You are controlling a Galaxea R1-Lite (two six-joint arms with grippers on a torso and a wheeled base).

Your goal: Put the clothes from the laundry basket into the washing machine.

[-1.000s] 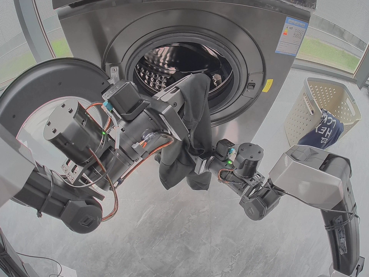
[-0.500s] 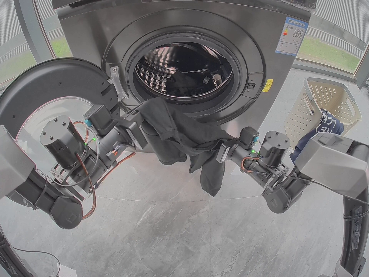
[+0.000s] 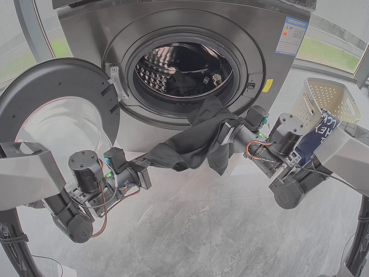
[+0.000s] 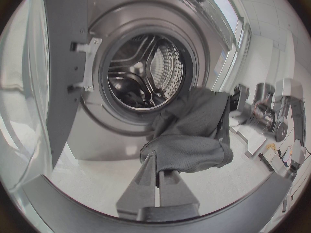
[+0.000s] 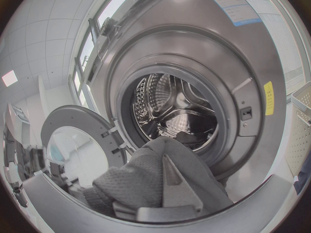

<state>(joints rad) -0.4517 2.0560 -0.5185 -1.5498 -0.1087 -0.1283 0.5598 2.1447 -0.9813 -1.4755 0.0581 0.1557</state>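
The washing machine (image 3: 230, 31) stands with its door (image 3: 57, 93) swung fully open to the left, exposing the drum (image 3: 184, 68). A dark item (image 5: 194, 139) lies at the bottom of the drum. The dark grey garment (image 3: 192, 143) is outside the drum. It is stretched between the two grippers in front of the machine, just below the lower lip of the opening and clear of the floor (image 3: 192, 231). The left gripper (image 4: 155, 160) is low and to the left, under the open door, with its fingers (image 4: 142, 182) pressed nearly together and clamped on one hem of the garment. The right gripper (image 5: 162, 172) is higher and to the right, close to the lower right edge of the opening. The garment is draped over it, one finger shows on top of the cloth, and it grips the bunched upper part. From there a loose fold hangs down toward the floor. The laundry basket (image 3: 326, 82) stands on the floor to the right of the machine, behind the right arm. A navy garment (image 3: 326, 129) with white lettering hangs over its front edge.
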